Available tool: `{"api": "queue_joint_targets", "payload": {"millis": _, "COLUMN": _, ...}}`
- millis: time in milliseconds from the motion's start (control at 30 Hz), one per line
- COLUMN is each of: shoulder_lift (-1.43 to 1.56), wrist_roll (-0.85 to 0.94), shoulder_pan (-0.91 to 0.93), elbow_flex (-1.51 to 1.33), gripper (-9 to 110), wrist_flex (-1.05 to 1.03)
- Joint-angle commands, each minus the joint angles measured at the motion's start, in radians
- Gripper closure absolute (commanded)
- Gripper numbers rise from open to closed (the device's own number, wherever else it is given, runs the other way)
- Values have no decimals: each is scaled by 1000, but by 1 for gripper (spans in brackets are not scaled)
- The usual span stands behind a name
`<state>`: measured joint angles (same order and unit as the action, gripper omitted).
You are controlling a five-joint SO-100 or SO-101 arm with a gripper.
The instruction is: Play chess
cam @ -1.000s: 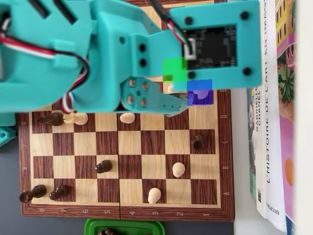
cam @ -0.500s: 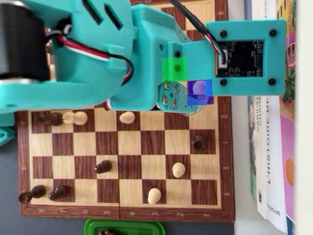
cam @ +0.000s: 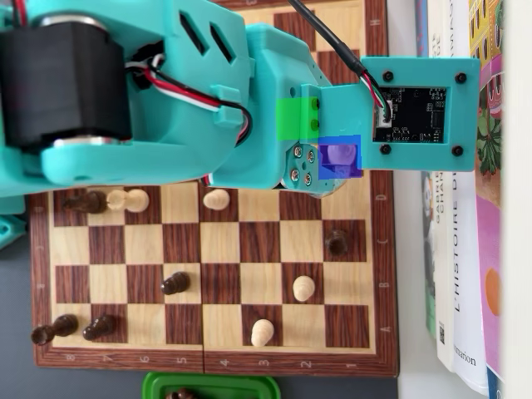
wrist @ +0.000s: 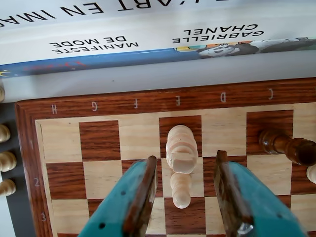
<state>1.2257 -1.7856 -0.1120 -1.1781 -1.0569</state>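
Wrist view: my gripper [wrist: 183, 180] hangs just above the chessboard [wrist: 103, 103], its two teal fingers spread apart and closed on nothing. Between them stands a pale chess piece [wrist: 181, 148], near the board's edge by the letter E, and I see a gap on each side of it, so neither finger touches it. A second pale piece [wrist: 180, 190] sits just behind it, also between the fingers. A dark piece [wrist: 289, 147] stands to the right of the pale chess piece, near the letter C. Beyond the board's edge lie books [wrist: 148, 44], spines facing me.

Overhead view: my teal arm [cam: 166, 91] covers the upper half of the chessboard [cam: 216, 357]; my fingers are hidden beneath it. A blue square overlay [cam: 339, 156] marks a pale shape near the board's right edge, and a green square overlay [cam: 297, 117] sits just left of and above it. Other pieces, light and dark, are scattered over the lower rows of the board.

My judgement: I am lined up on the piece but have not gripped it; closing, lifting and placing remain.
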Motion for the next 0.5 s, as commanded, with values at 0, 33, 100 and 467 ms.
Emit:
{"api": "queue_joint_targets", "payload": {"millis": 0, "shoulder_lift": 11, "wrist_roll": -9, "shoulder_pan": 9, "elbow_flex": 54, "gripper": 84, "wrist_flex": 5}}
{"api": "queue_joint_targets", "payload": {"millis": 33, "shoulder_lift": 11, "wrist_roll": -9, "shoulder_pan": 9, "elbow_flex": 54, "gripper": 84, "wrist_flex": 6}}
{"api": "queue_joint_targets", "payload": {"millis": 100, "shoulder_lift": 9, "wrist_roll": -9, "shoulder_pan": 9, "elbow_flex": 51, "gripper": 84, "wrist_flex": 8}}
{"api": "queue_joint_targets", "payload": {"millis": 467, "shoulder_lift": -46, "wrist_roll": -9, "shoulder_pan": 9, "elbow_flex": 58, "gripper": 84, "wrist_flex": 11}}
